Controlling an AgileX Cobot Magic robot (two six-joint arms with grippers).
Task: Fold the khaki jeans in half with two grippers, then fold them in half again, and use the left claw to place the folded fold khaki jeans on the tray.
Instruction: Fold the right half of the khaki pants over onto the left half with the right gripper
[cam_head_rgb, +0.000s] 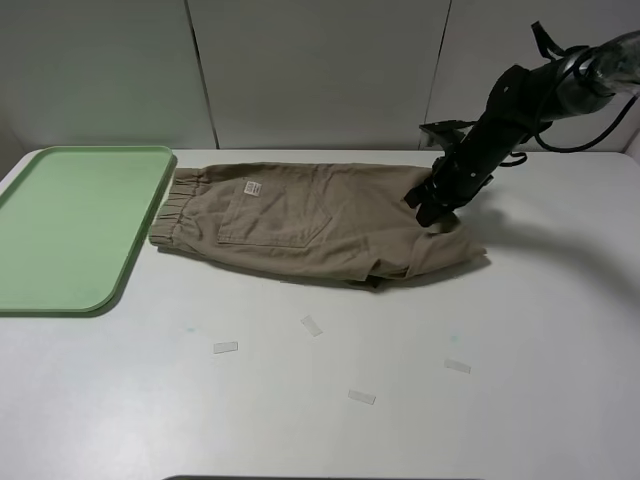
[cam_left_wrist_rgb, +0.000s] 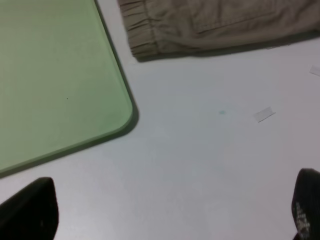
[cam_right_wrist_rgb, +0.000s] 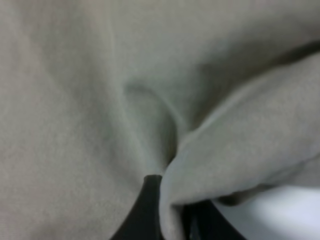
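The khaki jeans lie flat across the middle of the white table, with the elastic waistband toward the tray and the leg hems to the right. My right gripper is down on the right leg end and shut on a fold of the cloth, which fills the right wrist view. My left gripper is open and empty above bare table near the tray's corner; its arm is out of the exterior view. The mint-green tray sits at the left, and the left wrist view shows it with the waistband beside it.
Several small clear tape strips lie on the table in front of the jeans, such as one strip and another strip. Two strips show in the left wrist view. White wall panels stand behind the table.
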